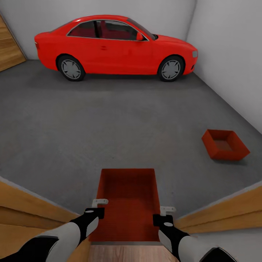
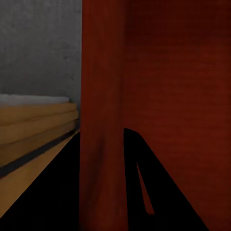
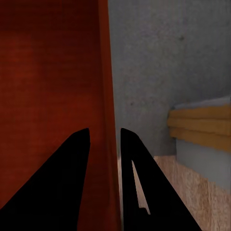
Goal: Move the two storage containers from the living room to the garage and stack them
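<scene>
I hold one red-orange storage container point(image 1: 127, 196) low in front of me, over the threshold where wood planks meet the garage's dark grey concrete floor point(image 1: 109, 120). My left gripper point(image 1: 98, 205) is shut on its left wall, and that wall point(image 2: 101, 96) runs between the dark fingers point(image 2: 48, 192). On the opposite wall point(image 3: 108, 72) my right gripper point(image 1: 166, 214) is shut. The other storage container point(image 1: 225, 145) sits open side up on the concrete ahead to the right, apart from both arms.
A red coupe point(image 1: 116, 47) is parked across the far wall. Wooden door-frame trim point(image 1: 22, 207) flanks me on the left and also on the right point(image 1: 225, 211). White walls close the right side; a wooden panel point(image 1: 9, 47) leans at far left.
</scene>
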{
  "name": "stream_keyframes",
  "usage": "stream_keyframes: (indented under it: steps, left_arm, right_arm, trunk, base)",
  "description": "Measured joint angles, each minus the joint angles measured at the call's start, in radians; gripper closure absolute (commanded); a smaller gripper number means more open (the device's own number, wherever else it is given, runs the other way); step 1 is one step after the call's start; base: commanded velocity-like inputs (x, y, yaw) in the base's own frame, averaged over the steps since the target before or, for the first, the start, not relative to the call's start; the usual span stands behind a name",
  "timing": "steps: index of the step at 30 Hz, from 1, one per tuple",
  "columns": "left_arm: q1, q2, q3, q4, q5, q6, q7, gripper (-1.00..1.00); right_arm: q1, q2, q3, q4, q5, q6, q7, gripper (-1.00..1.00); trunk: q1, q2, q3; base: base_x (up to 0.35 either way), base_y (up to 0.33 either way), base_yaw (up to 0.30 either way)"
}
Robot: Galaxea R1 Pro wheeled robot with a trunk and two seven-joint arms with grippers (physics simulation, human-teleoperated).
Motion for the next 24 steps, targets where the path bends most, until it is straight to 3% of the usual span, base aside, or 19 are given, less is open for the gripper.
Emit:
stream_keyframes:
  steps: [24]
  left_arm:
    - [0.0, 0.0, 0.0, 0.0, 0.0, 0.0, 0.0, 1.0]
  right_arm:
    - [0.001, 0.0, 0.0, 0.0, 0.0, 0.0, 0.0, 1.0]
  trunk:
    - [0.0, 0.0, 0.0]
  base:
    - [0.322, 0.0, 0.0]
